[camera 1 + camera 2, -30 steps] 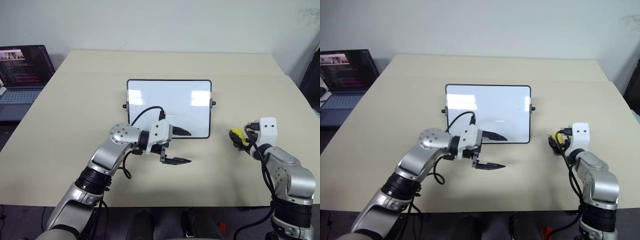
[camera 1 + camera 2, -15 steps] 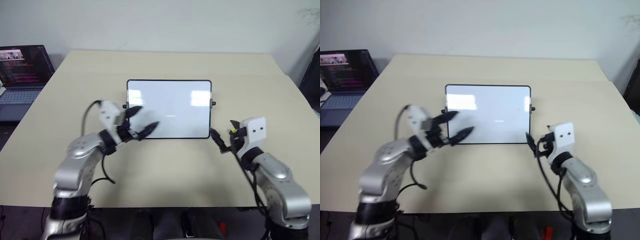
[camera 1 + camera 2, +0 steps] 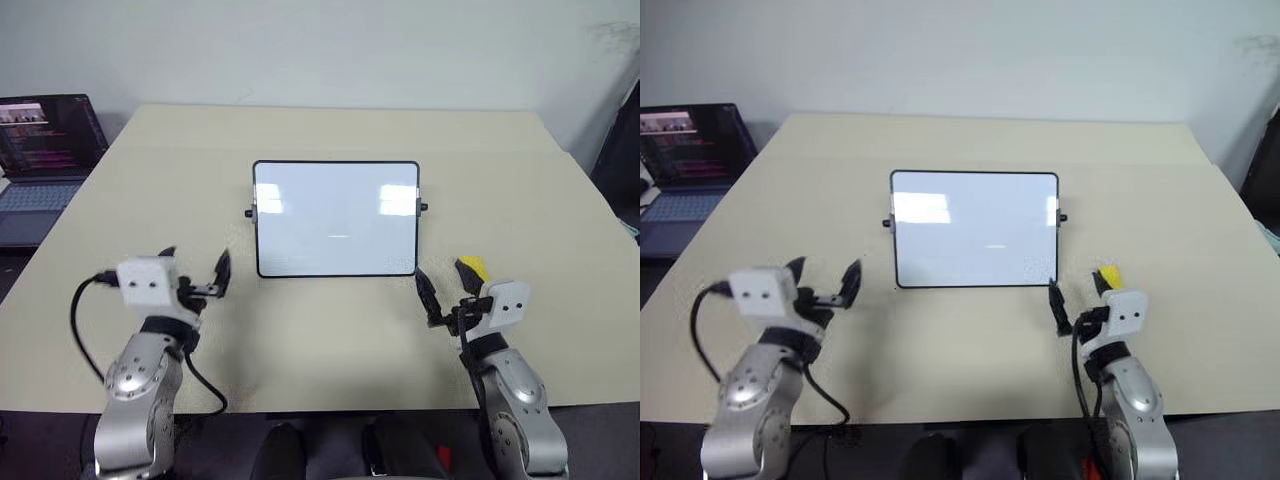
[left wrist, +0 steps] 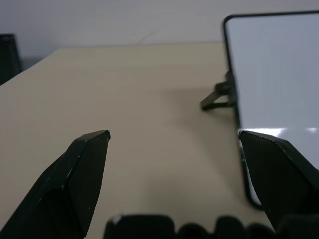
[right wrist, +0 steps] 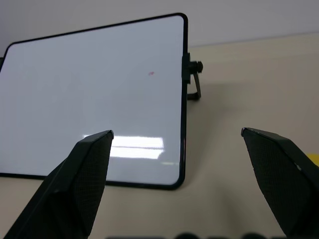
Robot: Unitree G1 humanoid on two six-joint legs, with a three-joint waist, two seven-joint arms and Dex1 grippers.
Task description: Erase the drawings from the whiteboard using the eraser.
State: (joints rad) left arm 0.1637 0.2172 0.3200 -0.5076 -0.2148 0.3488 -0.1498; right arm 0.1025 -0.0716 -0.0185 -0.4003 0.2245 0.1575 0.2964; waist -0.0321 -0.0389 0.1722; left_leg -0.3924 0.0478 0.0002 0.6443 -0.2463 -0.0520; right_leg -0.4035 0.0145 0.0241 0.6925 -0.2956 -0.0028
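The whiteboard (image 3: 335, 218) stands propped at the middle of the table, its face white. Of the drawings I see a single tiny red speck (image 5: 151, 73) near the board's right side. The yellow eraser (image 3: 472, 268) lies on the table just right of my right gripper (image 3: 445, 290), apart from its fingers. That gripper (image 5: 177, 133) is open and empty, level, pointing at the board's right lower corner. My left gripper (image 3: 195, 262) is open and empty too, left of the board's near left corner. In the left wrist view the left gripper (image 4: 173, 133) points along the board's left edge.
An open laptop (image 3: 45, 140) sits off the table's far left corner. A dark object (image 3: 618, 160) stands past the table's right edge. The board's small black knobs (image 3: 249, 213) stick out on both short sides. Bare beige tabletop (image 3: 330, 320) lies between my arms.
My left arm has swung from in front of the board out to the left and turned forward. My right gripper has tipped up from over the eraser and shifted left, toward the board.
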